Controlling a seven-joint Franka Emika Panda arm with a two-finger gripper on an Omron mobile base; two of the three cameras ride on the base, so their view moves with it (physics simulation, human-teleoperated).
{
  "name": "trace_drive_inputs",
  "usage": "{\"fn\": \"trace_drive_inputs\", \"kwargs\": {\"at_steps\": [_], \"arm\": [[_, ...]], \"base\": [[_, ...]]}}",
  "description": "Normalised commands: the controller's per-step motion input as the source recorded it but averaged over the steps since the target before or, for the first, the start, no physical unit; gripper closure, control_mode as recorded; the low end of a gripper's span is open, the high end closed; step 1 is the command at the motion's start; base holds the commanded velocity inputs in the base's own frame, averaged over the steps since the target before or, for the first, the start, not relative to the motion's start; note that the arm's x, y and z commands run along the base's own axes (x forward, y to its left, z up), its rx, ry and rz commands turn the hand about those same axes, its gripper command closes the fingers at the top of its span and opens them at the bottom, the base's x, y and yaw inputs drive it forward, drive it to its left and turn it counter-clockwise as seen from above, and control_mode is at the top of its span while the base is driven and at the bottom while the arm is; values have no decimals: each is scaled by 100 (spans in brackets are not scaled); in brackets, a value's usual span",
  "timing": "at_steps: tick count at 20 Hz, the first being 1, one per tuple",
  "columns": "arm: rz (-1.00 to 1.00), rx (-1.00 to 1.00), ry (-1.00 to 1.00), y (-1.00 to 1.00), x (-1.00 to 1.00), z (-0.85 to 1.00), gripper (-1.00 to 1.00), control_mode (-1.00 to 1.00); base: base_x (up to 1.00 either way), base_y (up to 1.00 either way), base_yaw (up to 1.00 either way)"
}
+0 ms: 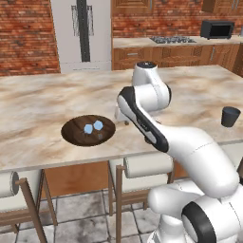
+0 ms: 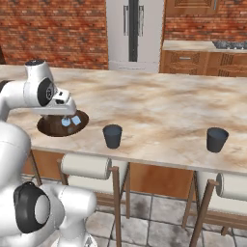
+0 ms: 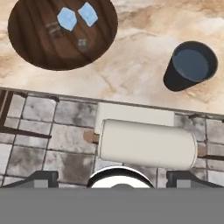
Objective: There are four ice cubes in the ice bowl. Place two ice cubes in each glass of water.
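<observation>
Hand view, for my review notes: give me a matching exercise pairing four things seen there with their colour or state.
Things:
1. ice bowl
2. ice cubes
3. glass of water
4. pincer

Descriptions:
A. dark grey-blue, standing on the marble counter
B. pale blue, lying in the dish
C. open, holding nothing
D. dark brown wood grain, wide and shallow

Pairs: 1-D, 2-B, 3-A, 4-C

counter (image 2: 164, 108): marble | on it: ice bowl (image 1: 71, 132), 2 glasses (image 2: 112, 136) (image 2: 217, 139)
</observation>
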Motion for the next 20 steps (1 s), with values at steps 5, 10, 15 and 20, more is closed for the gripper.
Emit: {"fn": "trace_drive_inputs", "kwargs": {"at_steps": [5,10,15,20], "arm": [[1,-2,11,70,60,-37,-100,-100],[2,0,17,7,35,-44,-100,-100],[0,0,3,3,53,-35,-100,-100],[0,0,0,26,55,-36,-100,-100]], "base": [[0,0,0],[0,0,0],[0,0,0],[0,0,0]]}}
